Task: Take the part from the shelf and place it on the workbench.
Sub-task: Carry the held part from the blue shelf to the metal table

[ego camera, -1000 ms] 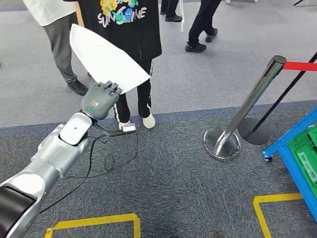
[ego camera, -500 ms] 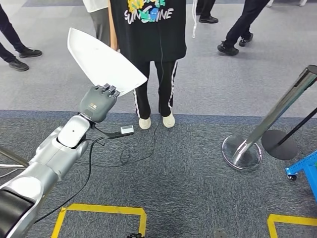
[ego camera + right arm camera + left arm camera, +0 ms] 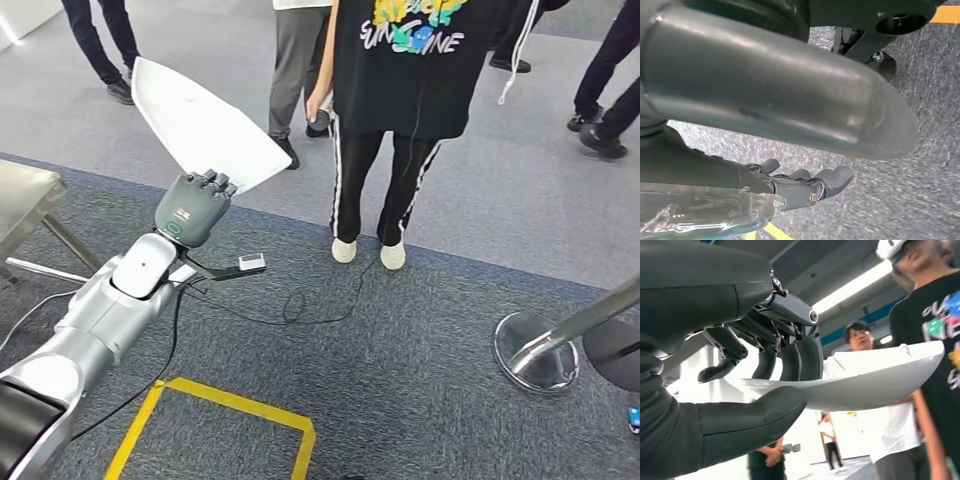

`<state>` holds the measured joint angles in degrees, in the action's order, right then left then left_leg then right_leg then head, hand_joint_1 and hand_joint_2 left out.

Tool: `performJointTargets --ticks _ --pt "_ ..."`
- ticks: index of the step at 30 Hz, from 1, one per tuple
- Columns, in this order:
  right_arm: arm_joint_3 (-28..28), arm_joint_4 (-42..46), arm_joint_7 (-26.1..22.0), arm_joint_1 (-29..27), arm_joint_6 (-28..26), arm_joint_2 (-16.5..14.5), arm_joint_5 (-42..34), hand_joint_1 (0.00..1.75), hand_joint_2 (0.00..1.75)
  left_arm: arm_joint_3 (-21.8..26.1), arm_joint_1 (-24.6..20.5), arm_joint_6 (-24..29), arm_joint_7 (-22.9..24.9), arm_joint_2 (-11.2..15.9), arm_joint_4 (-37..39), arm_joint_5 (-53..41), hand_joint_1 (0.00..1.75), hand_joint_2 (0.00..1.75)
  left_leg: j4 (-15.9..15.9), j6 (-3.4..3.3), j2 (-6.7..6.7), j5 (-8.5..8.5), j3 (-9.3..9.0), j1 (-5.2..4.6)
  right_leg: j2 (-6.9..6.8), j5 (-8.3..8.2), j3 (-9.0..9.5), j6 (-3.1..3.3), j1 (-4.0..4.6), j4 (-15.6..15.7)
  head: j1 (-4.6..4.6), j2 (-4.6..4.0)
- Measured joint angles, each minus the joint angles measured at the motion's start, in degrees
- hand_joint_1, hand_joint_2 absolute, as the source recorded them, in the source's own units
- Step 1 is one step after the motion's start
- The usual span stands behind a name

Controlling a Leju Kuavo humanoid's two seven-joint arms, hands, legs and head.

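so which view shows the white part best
Head view: the whole white part shows, with the left hand gripping its near edge. Left wrist view shows it edge-on between thumb and fingers. The right wrist view faces the carpet.

White flat curved part (image 3: 200, 125), wedge-shaped, held off the floor, tilted, narrow tip toward 11 o'clock, broad end toward 4.

White part (image 3: 198, 125); grey-green left hand (image 3: 191, 208); silver arm (image 3: 113, 300); dark grey carpet (image 3: 392, 370), yellow floor tape (image 3: 226, 405).
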<state>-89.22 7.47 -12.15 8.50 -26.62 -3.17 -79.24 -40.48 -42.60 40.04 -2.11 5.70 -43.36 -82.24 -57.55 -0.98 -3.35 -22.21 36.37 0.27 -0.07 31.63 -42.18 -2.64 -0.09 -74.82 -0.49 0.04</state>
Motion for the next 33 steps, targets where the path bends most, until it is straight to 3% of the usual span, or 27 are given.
performJointTargets --ticks 1,2,4,5,7,9,11,13,14,15,16,18,20,22,23,25,27,29,30,31,33 --pt "0.0 0.0 0.0 0.0 0.0 0.0 0.0 0.0 0.0 0.0 0.1 0.0 0.0 0.1 0.0 0.0 1.75 1.75 0.0 0.12 -0.84 0.05 -0.02 0.09 0.45 -1.94 1.29 0.06 -0.1 3.0 0.01 0.0" --pt "0.0 0.0 0.0 0.0 -0.1 0.0 0.0 0.0 0.0 0.1 0.1 0.0 0.0 0.1 0.0 0.0 1.75 1.75 0.0 0.35 -1.61 0.11 0.0 0.2 1.75 -3.82 3.21 0.04 -0.35 7.1 0.01 0.0" --pt "0.0 0.0 0.0 0.0 -0.1 -0.1 0.0 0.0 0.0 0.1 -0.1 0.0 0.0 0.1 0.0 0.0 1.75 1.75 -0.2 1.02 -3.05 0.27 0.34 0.31 4.26 -5.82 6.41 0.06 -0.81 13.3 -0.02 0.0" --pt "0.0 0.0 0.0 0.0 -0.1 -0.2 0.0 0.0 0.0 0.1 -0.1 0.0 0.0 0.2 -0.1 0.1 1.75 1.75 -0.1 1.45 -3.74 0.46 0.56 0.39 4.92 -6.02 7.15 0.23 -0.87 14.7 -0.04 0.0" --pt "0.0 0.0 0.0 0.1 -0.2 -0.2 0.0 0.0 0.0 0.2 0.1 0.0 0.0 0.5 -0.1 0.1 1.75 1.75 0.2 2.18 -4.83 0.88 0.9 0.63 3.95 -6.2 7.32 0.93 -0.71 14.9 -0.1 0.0" --pt "0.0 0.0 0.0 0.2 -0.2 -0.3 0.0 0.0 0.0 0.2 0.2 0.1 0.0 0.9 -0.1 0.1 1.75 1.75 -0.8 2.6 -3.0 -0.01 1.52 0.47 2.77 -6.52 7.38 1.73 -0.68 15.2 -0.32 0.0" --pt "0.0 0.0 0.0 0.1 -0.2 -0.3 0.0 0.0 0.0 0.2 0.2 0.1 0.0 0.9 -0.1 0.1 1.75 1.75 -6.7 2.83 0.73 -3.51 4.15 0.14 1.42 -6.69 7.41 2.24 -0.49 15.5 -0.69 0.0" --pt "0.0 0.0 0.0 -0.1 -0.2 -0.4 0.0 0.0 0.0 0.2 0.3 0.1 0.0 0.8 -0.1 0.1 1.75 1.75 -14.3 2.94 2.31 -6.81 7.52 0.11 -0.19 -6.64 7.4 2.48 -0.26 15.5 -0.84 0.0" --pt "0.0 0.0 0.0 -0.2 -0.2 -0.4 0.0 0.0 0.0 0.2 0.4 0.1 0.0 0.7 -0.1 0.1 1.75 1.75 -16.0 2.9 2.45 -7.04 8.17 0.11 -1.01 -6.6 7.4 2.54 -0.19 15.5 -0.86 0.0" --pt "0.0 0.0 0.0 -0.2 -0.2 -0.4 0.0 0.0 0.0 0.2 0.5 0.1 0.0 0.7 -0.1 0.1 1.75 1.75 -15.5 2.8 2.55 -6.24 7.78 0.08 -1.79 -6.56 7.43 2.57 -0.13 15.5 -0.86 0.0" --pt "0.0 0.0 0.0 -0.2 -0.2 -0.4 0.0 0.0 0.0 0.2 0.5 0.1 0.0 0.7 -0.1 0.1 1.75 1.75 -12.8 2.6 2.95 -4.6 6.28 -0.03 -2.57 -6.5 7.51 2.57 -0.07 15.5 -0.86 0.0" --pt "0.0 0.0 0.0 0.0 -0.3 -0.4 0.1 0.0 0.0 0.4 0.4 0.1 -0.1 0.7 -0.1 0.3 1.75 1.75 -5.0 1.99 5.61 -1.39 1.93 -0.69 -4.0 -6.29 7.69 2.39 0.19 15.4 -0.89 0.0" --pt "0.0 0.0 0.0 0.0 -0.4 -0.5 0.2 0.0 0.0 0.6 0.0 0.1 -0.2 0.6 -0.1 0.7 1.75 1.75 -0.4 1.41 7.57 -0.35 -0.38 -1.29 -5.34 -6.07 7.73 2.03 0.58 15.3 -0.86 0.0" --pt "0.0 0.0 0.0 0.1 -0.4 -0.5 0.2 0.0 0.0 0.7 -0.1 0.0 -0.5 0.7 -0.1 1.0 1.75 1.75 0.3 1.02 6.55 -0.34 -0.34 -1.33 -6.75 -5.88 7.89 1.6 0.77 15.4 -0.79 0.0" --pt "0.0 0.0 0.0 0.2 -0.5 -0.5 0.2 0.0 0.0 0.7 -0.1 0.0 -0.7 0.7 -0.1 1.1 1.75 1.75 0.4 0.82 5.81 -0.22 -0.35 -1.18 -6.56 -5.59 7.89 1.27 0.71 15.2 -0.76 0.0" --pt "0.0 0.0 0.0 0.3 -0.5 -0.5 0.2 0.0 0.0 0.9 -0.2 0.0 -0.8 0.7 -0.1 1.2 1.75 1.75 0.6 0.3 4.43 0.05 -0.46 -0.66 -3.94 -3.61 6.65 0.54 0.52 12.1 -0.53 0.0" --pt "0.0 0.0 0.0 0.2 -0.5 -0.5 0.2 0.0 0.0 1.0 -0.3 -0.1 -0.8 0.4 -0.1 1.2 1.75 1.75 0.6 -0.06 3.05 0.2 -0.41 -0.34 -0.88 -0.12 3.17 0.06 0.3 4.7 -0.26 0.0" --pt "0.0 0.0 0.0 0.0 -0.5 -0.5 0.2 0.0 0.0 1.0 -0.1 -0.1 -0.9 0.2 -0.1 1.2 1.75 1.75 0.6 -0.15 1.41 0.28 -0.37 -0.26 -0.17 1.61 0.0 -0.16 0.16 -1.4 -0.22 0.0" --pt "0.0 0.0 0.0 -0.1 -0.5 -0.5 0.3 0.0 0.0 1.0 0.0 -0.1 -0.9 0.2 -0.1 1.2 1.75 1.75 0.6 -0.11 0.55 0.32 -0.37 -0.22 -0.1 0.87 -0.31 -0.2 0.08 -1.5 -0.21 0.0" --pt "0.0 0.0 0.0 -0.1 -0.5 -0.5 0.4 0.0 0.0 1.0 0.0 -0.2 -1.0 0.2 -0.1 1.2 1.75 1.75 0.6 -0.01 -0.28 0.38 -0.39 -0.15 0.07 -0.9 0.56 -0.22 -0.03 0.8 -0.22 0.0" --pt "0.0 0.0 0.0 0.0 -0.4 -0.5 0.6 0.0 0.0 1.0 -0.1 -0.3 -1.0 0.2 -0.1 1.2 1.75 1.75 0.4 0.45 -1.87 0.47 -0.26 -0.03 2.23 -4.96 4.37 -0.37 -0.56 9.1 -0.2 0.0"
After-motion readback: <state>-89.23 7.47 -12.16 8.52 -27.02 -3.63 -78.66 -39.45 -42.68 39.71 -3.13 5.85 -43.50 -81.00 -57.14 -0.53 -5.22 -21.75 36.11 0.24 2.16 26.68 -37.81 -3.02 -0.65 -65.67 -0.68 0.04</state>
